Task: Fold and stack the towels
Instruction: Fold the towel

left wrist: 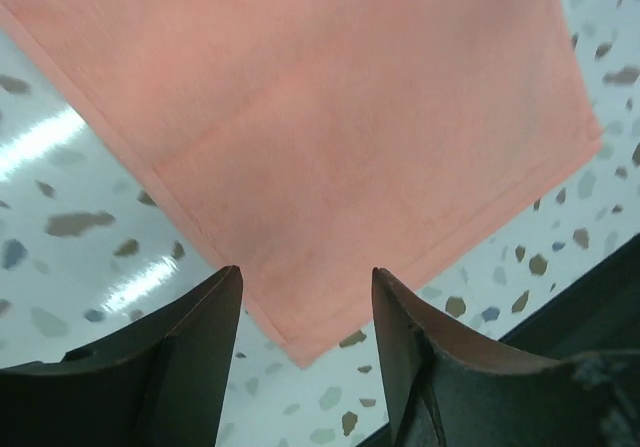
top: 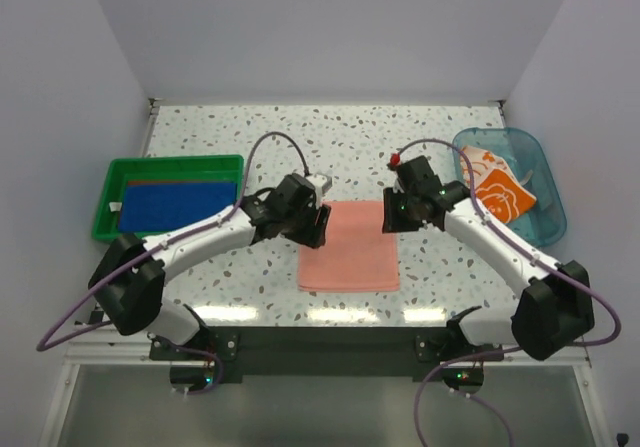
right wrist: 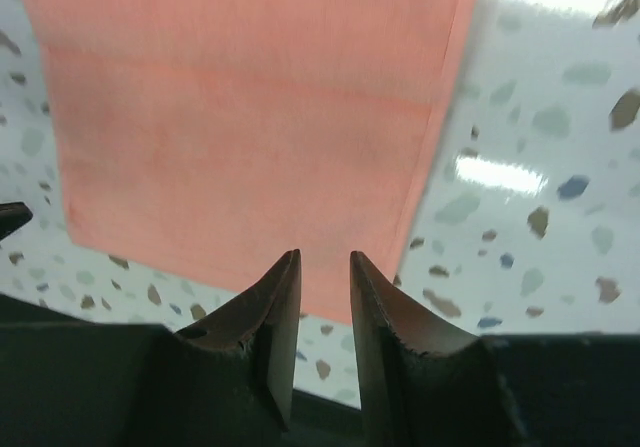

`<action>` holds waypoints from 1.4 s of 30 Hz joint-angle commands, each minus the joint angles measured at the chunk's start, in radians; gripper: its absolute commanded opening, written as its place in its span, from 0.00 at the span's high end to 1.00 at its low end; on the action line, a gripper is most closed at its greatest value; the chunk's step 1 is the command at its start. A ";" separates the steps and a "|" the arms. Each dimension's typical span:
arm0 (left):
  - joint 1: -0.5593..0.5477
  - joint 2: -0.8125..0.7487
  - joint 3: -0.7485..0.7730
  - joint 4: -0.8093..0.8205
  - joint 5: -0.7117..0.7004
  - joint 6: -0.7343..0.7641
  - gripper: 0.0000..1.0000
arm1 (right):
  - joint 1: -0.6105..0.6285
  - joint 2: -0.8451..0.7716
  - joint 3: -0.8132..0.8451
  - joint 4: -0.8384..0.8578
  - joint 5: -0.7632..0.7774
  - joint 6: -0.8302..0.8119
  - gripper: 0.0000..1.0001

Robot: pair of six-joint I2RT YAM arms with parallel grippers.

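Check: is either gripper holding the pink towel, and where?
Neither: left gripper and right gripper stand open above the pink towel's side edges, gripping nothing.

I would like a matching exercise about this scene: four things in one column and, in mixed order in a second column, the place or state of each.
Things:
1. pink towel
2. blue towel
3. orange towel
4. left claw

Places or states:
A. in the blue tub
B. open, over a towel edge
C. flat on the table
D. in the green tray

Pairs: 1-C, 2-D, 3-A, 4-B
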 commanded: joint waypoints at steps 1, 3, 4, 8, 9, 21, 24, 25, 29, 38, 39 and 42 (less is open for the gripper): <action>0.105 0.047 0.133 0.048 -0.051 0.083 0.41 | -0.048 0.104 0.112 0.068 0.059 -0.074 0.70; 0.159 0.111 0.170 0.098 -0.013 0.109 0.44 | -0.082 0.152 0.157 0.153 0.059 -0.064 0.75; 0.171 0.138 0.215 0.108 -0.015 0.120 0.45 | -0.094 0.207 0.172 0.178 0.041 -0.062 0.76; 0.208 0.280 0.341 0.106 -0.013 0.174 0.51 | -0.120 0.350 0.250 0.278 0.042 -0.058 0.81; 0.211 0.327 0.357 0.112 -0.007 0.188 0.54 | -0.123 0.375 0.259 0.304 0.039 -0.056 0.82; 0.279 0.504 0.325 0.186 0.012 0.221 0.61 | -0.165 0.574 0.238 0.404 0.054 -0.059 0.83; 0.283 0.486 0.311 0.183 0.010 0.243 0.58 | -0.166 0.539 0.255 0.355 0.053 -0.112 0.82; 0.283 0.476 0.314 0.182 0.005 0.252 0.56 | -0.166 0.524 0.272 0.338 0.048 -0.131 0.82; 0.291 0.397 0.335 0.183 -0.042 0.351 0.40 | -0.169 0.467 0.334 0.231 0.039 -0.327 0.74; 0.377 0.401 0.384 0.179 0.094 0.585 0.28 | -0.231 0.569 0.500 0.094 -0.149 -0.611 0.63; 0.383 0.409 0.404 0.169 0.113 0.603 0.29 | -0.229 0.588 0.520 0.077 -0.174 -0.631 0.63; 0.391 0.450 0.456 0.107 0.142 0.672 0.28 | -0.231 0.658 0.595 0.030 -0.237 -0.688 0.63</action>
